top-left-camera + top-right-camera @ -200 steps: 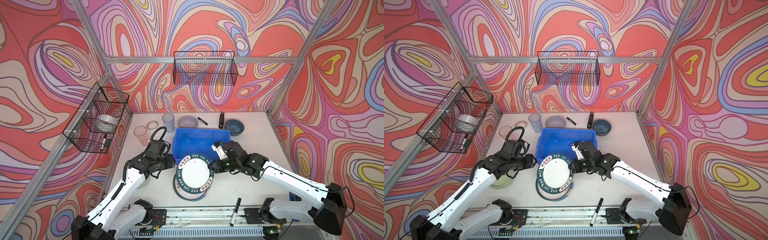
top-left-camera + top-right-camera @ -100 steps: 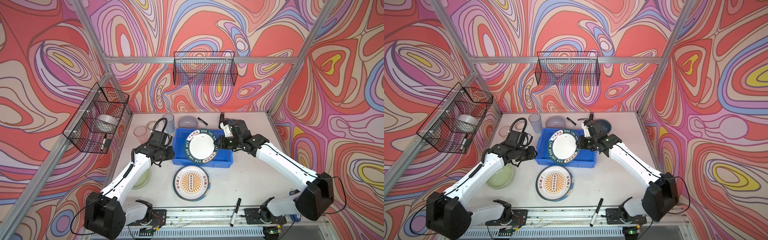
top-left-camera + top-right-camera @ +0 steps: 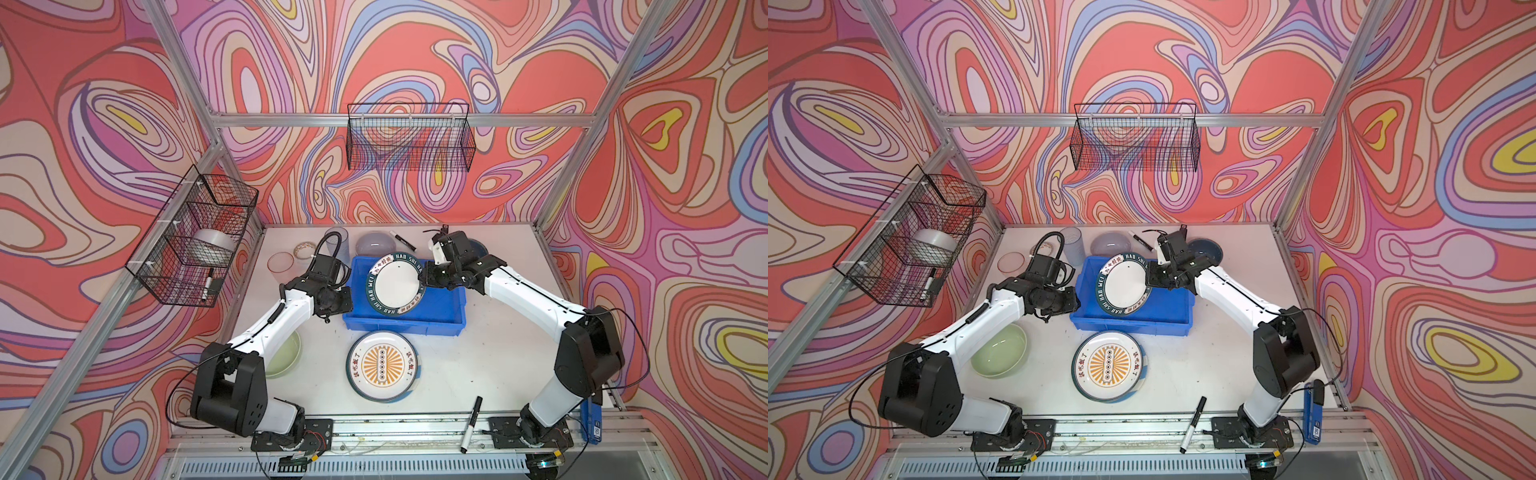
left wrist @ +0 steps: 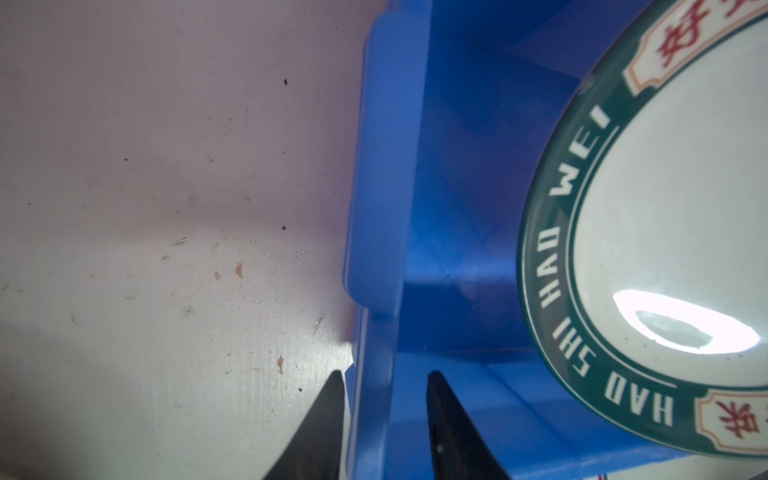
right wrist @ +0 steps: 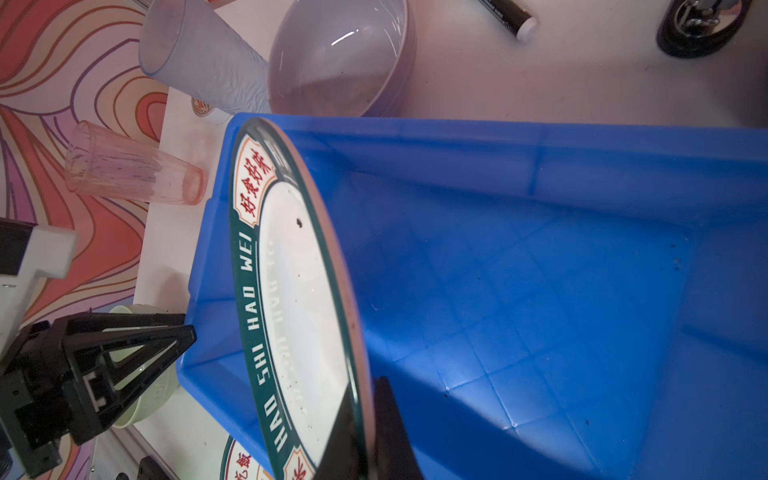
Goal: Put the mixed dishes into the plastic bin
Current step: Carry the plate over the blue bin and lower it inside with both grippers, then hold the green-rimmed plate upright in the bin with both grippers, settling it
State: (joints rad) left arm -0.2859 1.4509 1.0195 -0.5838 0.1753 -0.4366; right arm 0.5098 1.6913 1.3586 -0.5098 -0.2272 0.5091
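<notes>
Clamping the round teal-rimmed lettered plate (image 3: 395, 284), tilted over the empty bright blue plastic bin (image 3: 444, 309), your right gripper (image 3: 424, 280) hasn't let go; your left gripper (image 4: 386, 376) straddles its wall, unclenched. The orange sunburst plate (image 3: 381, 365) and green bowl (image 3: 286, 353) sit outside.

Both top views are bright and evenly lit from overhead, sharp from centre to corners. Shadows on the white worktop (image 3: 498, 357) are faint and soft-edged. In the left wrist view a hard white glare patch sits on the teal-rimmed plate (image 4: 665, 187), and the blue bin (image 4: 386, 166) wall close to the lens looks soft and smeared. The right wrist view is dimmer. There the plate's near rim blurs, and a thin glint streaks the lavender bowl (image 5: 332, 70).
</notes>
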